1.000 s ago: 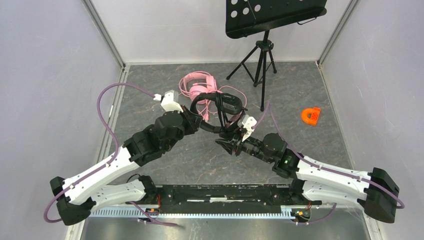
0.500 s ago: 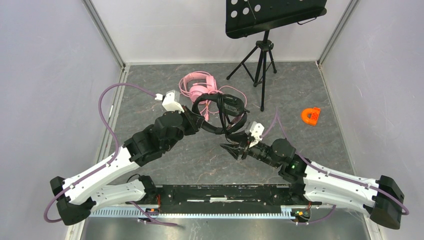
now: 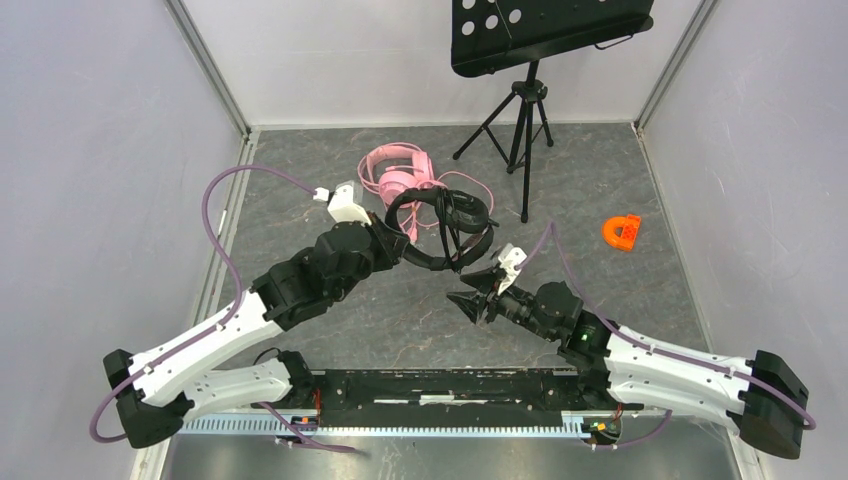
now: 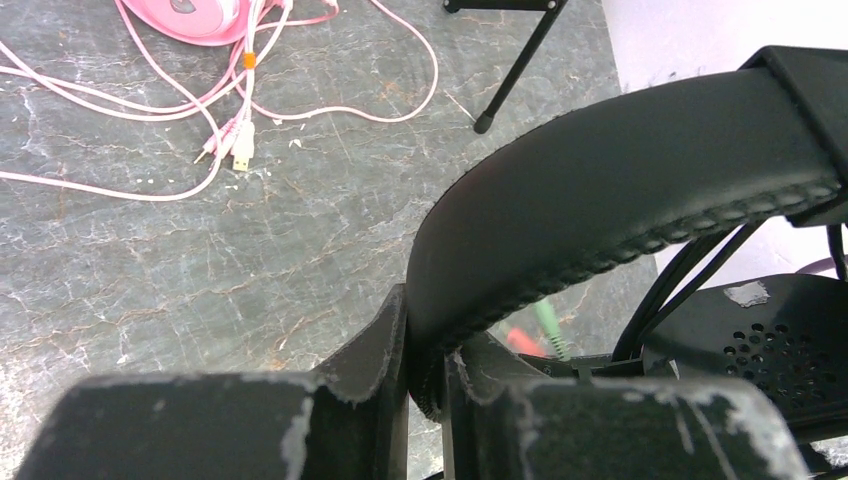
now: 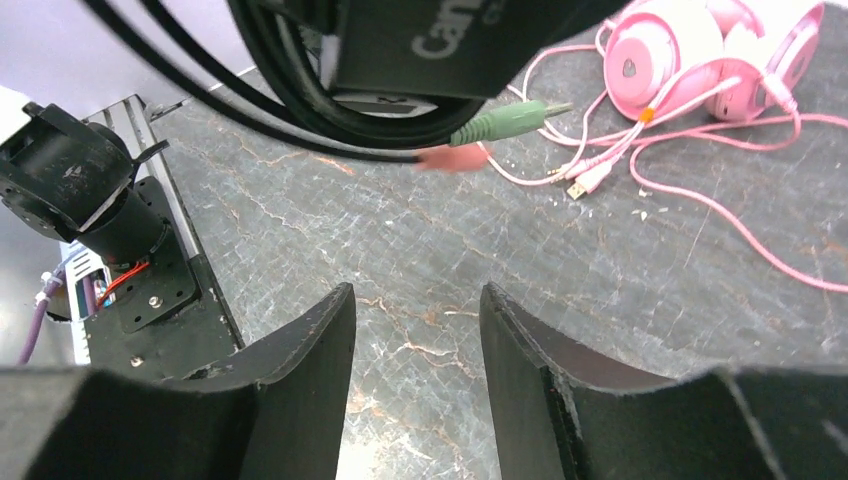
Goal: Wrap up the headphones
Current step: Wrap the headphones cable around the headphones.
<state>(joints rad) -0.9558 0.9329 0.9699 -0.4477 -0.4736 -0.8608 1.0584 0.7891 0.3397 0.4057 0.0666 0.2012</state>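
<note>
Top external view showed the left gripper [image 3: 403, 245] pinching the padded band of the black headset [image 3: 447, 214], which was lifted high above the grey table [image 3: 330, 330] near its centre. In the left wrist view its fingers [image 4: 385, 350] were pressed onto the band's [image 4: 620, 190] edge from both sides. The right gripper [image 3: 475, 290] hung at 5 o'clock of that headset, close under it and holding nothing; in the right wrist view its fingers [image 5: 320, 350] were spread apart over bare table. Loops of thin black cable [image 5: 300, 115] hung below an earcup, ending in a green plug [image 5: 510, 118] and a blurred red one [image 5: 455, 157]. The pink headset [image 3: 395, 175] lay on the table at 11 o'clock of the black one, its pink cable [image 5: 700, 200] loose around it. A small orange piece [image 3: 622, 232] sat well apart at 3 o'clock, and a black music stand [image 3: 522, 110] stood at 1 o'clock.
</note>
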